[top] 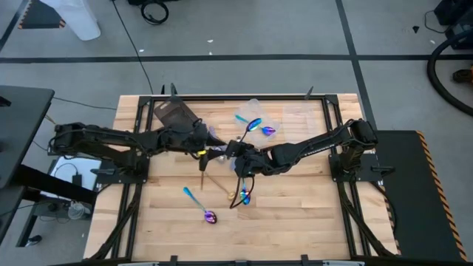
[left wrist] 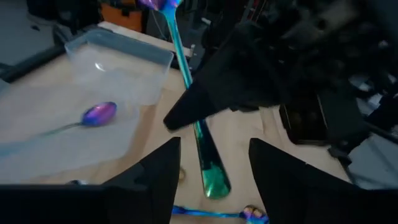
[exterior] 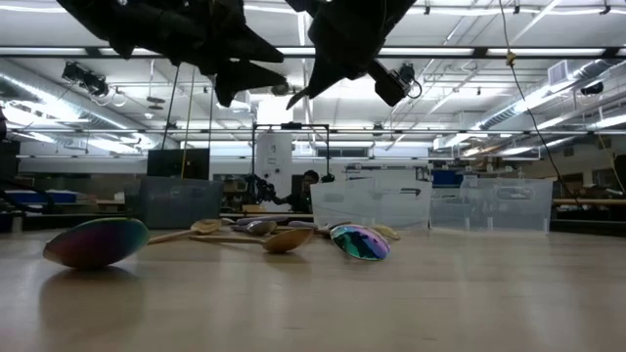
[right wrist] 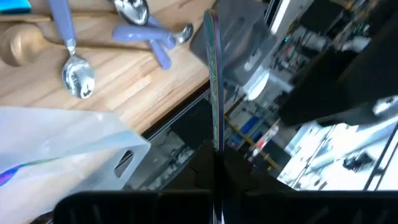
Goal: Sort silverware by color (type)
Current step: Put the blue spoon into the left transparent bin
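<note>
The right claw (top: 238,148) is pinched shut on a slim teal-handled spoon (left wrist: 198,130), held above the middle of the wooden table (top: 295,214). The left claw (left wrist: 211,168) faces it with its blunt dark fingers apart, either side of the handle's rounded glossy tip. Its wrist view shows another purple-bowled spoon (left wrist: 98,114) lying in a clear plastic tub (left wrist: 118,62) (frosted, square-cornered). From above, more spoons lie scattered on the boards, one iridescent one (top: 201,207) nearest the front edge.
</note>
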